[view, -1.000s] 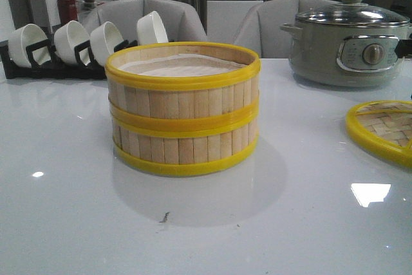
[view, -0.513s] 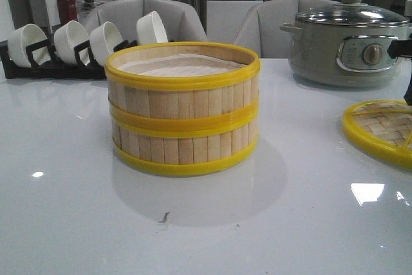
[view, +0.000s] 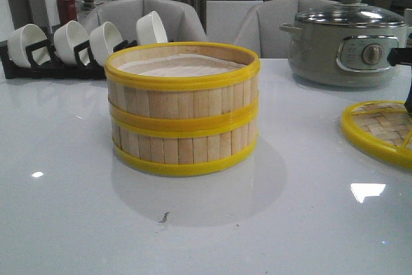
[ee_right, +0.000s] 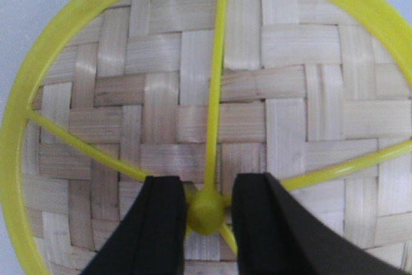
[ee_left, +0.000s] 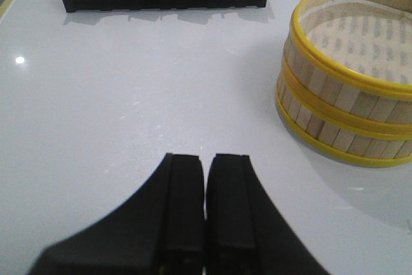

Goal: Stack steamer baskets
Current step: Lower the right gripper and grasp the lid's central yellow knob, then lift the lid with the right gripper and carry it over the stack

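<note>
Glossy white table [view: 64,159] – grey chairs [view: 138,14] behind the steamer baskets [view: 183,107]. Beside them, left gripper [ee_left: 205,178] closed, empty; right gripper [ee_right: 207,201] straddles the lid [ee_right: 270,94] hub – grip unclear.

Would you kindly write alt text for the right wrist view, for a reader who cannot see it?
The right gripper straddles – grip unclear – the yellow centre knob of a woven bamboo lid that fills the frame. Yellow spokes run from the knob to the lid's yellow rim.

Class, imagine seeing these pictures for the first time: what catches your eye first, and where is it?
Two steamer baskets stand stacked mid-table, yellow-rimmed. At the right edge lies a woven lid, the right gripper straddling its yellow centre knob – grip unclear. Behind it sits a grey pot.
</note>
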`<action>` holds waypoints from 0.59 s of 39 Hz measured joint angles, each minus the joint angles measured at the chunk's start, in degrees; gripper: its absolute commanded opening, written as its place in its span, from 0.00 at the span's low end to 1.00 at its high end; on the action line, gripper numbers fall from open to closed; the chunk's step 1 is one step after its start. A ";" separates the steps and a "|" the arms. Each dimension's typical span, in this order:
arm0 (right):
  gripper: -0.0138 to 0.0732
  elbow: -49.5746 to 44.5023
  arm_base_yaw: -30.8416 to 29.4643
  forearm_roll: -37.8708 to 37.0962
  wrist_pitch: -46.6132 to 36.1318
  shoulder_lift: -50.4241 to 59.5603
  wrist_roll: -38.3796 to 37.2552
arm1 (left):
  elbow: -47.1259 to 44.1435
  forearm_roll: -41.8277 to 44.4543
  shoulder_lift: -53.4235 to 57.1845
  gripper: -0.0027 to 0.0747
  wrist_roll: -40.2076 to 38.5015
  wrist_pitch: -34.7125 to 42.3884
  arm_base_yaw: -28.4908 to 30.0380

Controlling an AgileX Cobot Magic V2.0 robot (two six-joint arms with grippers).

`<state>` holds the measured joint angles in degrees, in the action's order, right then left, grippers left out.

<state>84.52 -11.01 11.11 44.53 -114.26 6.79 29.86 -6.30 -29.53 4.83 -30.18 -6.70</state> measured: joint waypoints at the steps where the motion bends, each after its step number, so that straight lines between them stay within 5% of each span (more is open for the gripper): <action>1: 0.50 0.00 0.00 0.00 0.00 0.00 0.00 | 0.00 0.00 0.00 0.15 0.00 0.00 0.00; 9: 0.21 0.13 0.00 -0.14 0.00 0.00 0.00 | 0.00 0.00 0.00 0.15 0.00 0.00 0.00; 23: 0.22 4.37 3.87 -0.52 5.53 -0.11 0.00 | 0.00 0.00 0.00 0.15 0.00 0.00 0.00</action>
<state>88.89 -7.15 10.59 50.06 -114.37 6.79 29.86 -6.30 -29.53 4.83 -30.18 -6.70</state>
